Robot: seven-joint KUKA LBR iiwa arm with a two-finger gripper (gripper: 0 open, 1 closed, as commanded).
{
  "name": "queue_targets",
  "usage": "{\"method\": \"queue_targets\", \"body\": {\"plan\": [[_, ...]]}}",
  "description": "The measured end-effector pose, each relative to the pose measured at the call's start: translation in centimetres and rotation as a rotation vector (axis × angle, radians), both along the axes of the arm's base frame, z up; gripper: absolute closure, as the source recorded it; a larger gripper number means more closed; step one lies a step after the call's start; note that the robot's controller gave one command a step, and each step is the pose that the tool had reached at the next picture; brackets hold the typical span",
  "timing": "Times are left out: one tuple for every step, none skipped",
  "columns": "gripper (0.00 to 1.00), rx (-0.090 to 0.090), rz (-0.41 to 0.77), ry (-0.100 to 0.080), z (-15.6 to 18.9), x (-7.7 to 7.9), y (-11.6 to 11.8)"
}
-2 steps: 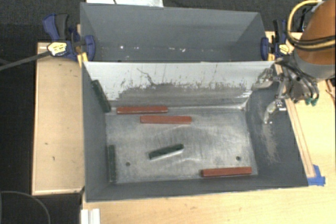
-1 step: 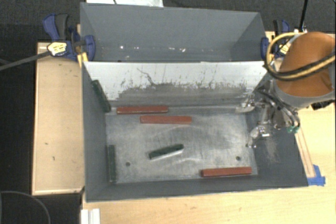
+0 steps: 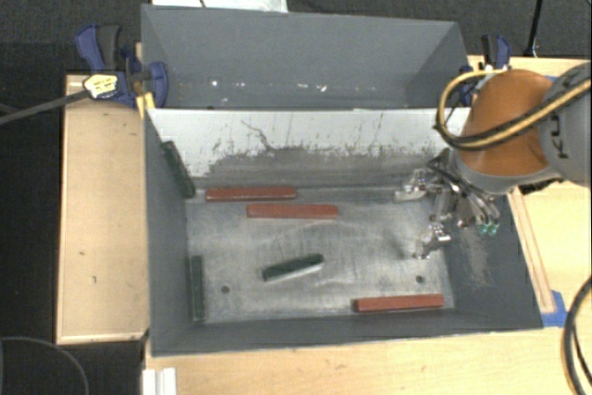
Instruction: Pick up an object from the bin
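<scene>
1. Plainly, we are at the approach step: nothing has been picked. The arm (image 3: 504,134) reaches in from the right, and its jaws hang over bare floor at the right end of the bin (image 3: 296,60).
2. We read the jaws as spread: two pale tips stand apart with nothing between them.
3. The nearest thing is the front bar (image 3: 399,302), red-brown, lying flat along the front wall. It is near the jaws but not under them.
4. Farther left lie a back bar (image 3: 251,193) and a middle bar (image 3: 292,211), both red-brown, and a green stick (image 3: 292,267) on the open floor. A leaning strip (image 3: 178,169) and a flat strip (image 3: 196,287), both dark, keep to the left wall.
5. We judge the front bar the likeliest pick. The next move calls for shifting toward the front wall, turning the jaws across the bar's narrow side, then descending.
6. The bar sits close to the wall, so we expect little room for the outer tip.
</scene>
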State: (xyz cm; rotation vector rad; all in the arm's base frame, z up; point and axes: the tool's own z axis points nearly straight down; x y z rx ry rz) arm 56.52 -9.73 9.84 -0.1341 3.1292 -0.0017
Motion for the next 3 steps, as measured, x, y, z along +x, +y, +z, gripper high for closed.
{"method": "queue_targets", "body": {"plan": [[0.00,0.003,0.067,0.021,1.0,-2.0,3.4],[0.00,0.000,0.025,-0.003,2.9,-1.3,5.4],[0.00,0.000,0.033,0.007,-0.9,-3.0,11.8]]}}
